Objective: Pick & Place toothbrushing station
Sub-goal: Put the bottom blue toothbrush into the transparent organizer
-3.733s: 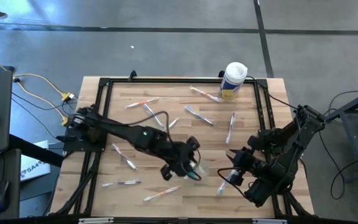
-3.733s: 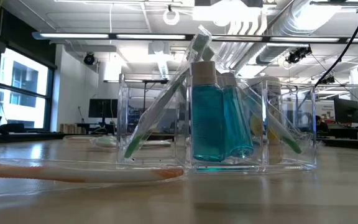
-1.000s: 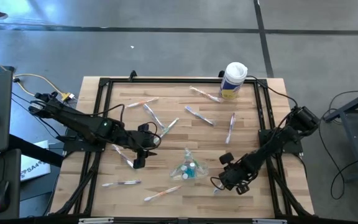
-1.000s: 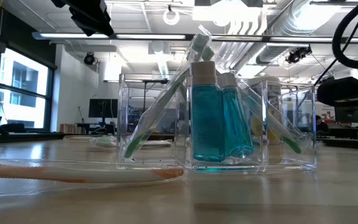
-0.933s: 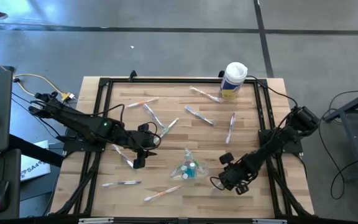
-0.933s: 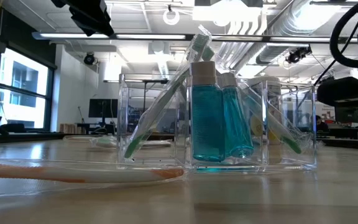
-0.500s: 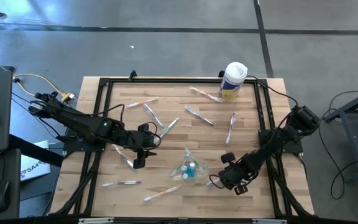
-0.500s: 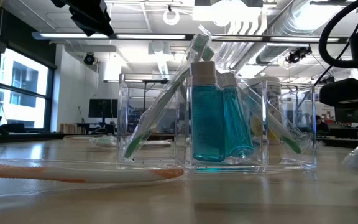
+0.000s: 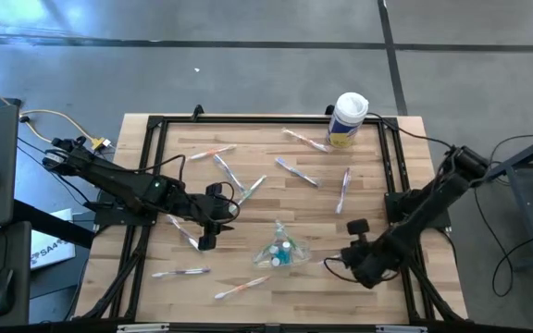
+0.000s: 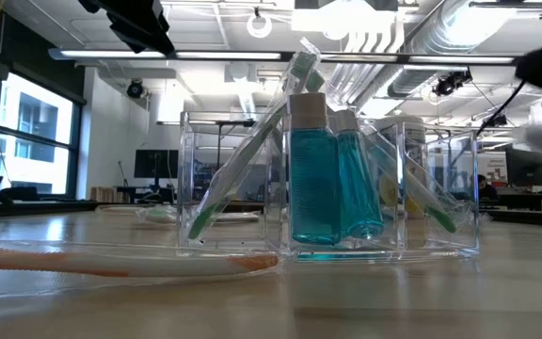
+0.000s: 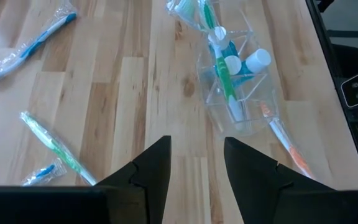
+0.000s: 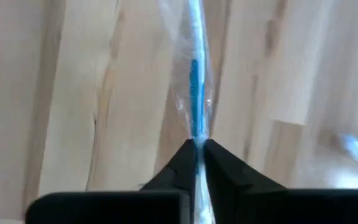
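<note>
Clear station, teal bottles (white caps); blue-handled wrapped toothbrush; pale wood table.

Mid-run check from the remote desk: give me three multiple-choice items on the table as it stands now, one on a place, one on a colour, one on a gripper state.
1. Where does the white canister stand?
A. at the table's far edge
B. beside the clear organizer
C. under the left arm

2. What colour is the liquid in the bottles inside the clear organizer?
A. red
B. teal blue
C. yellow

3. What is the right gripper doing?
A. standing open over bare wood
B. shut on a wrapped blue toothbrush
C. holding the canister

Answers:
1 A, the high view shows it at the far rim, well away from the organizer.
2 B, the low view shows teal liquid under white caps.
3 B, the right wrist view shows the fingertips pinched on the wrapper.

The left gripper waits open, short of the organizer.
</note>
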